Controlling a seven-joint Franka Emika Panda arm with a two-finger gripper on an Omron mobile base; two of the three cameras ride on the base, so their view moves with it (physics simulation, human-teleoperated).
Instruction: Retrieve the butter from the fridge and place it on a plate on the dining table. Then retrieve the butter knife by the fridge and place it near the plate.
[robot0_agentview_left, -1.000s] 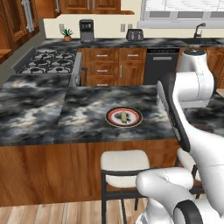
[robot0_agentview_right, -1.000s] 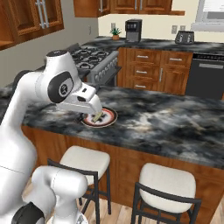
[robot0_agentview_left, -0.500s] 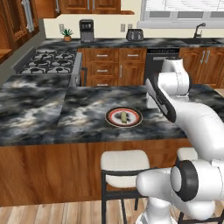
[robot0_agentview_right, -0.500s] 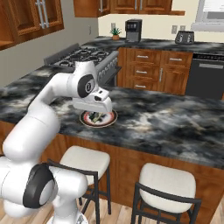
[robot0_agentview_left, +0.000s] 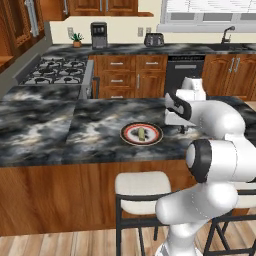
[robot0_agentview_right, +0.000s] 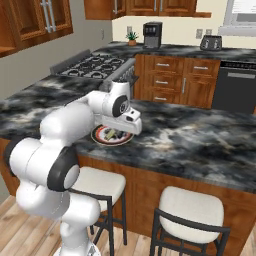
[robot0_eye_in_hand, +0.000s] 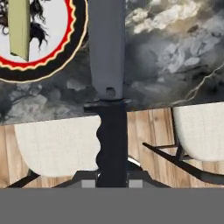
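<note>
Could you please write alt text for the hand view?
The shut pincer holds a knife with a black ribbed handle and grey blade over the black marble table, beside the round red-ringed plate carrying the pale yellow butter stick. Two cream stools stand below.

On the dining table you find the plate near the front edge, with the butter lying on its centre. In the hand view you see the butter knife held in the gripper, its blade over the table just beside the plate's rim, its handle out past the front edge above two stools. Behind the table you find the stove at the back counter's left end.
</note>
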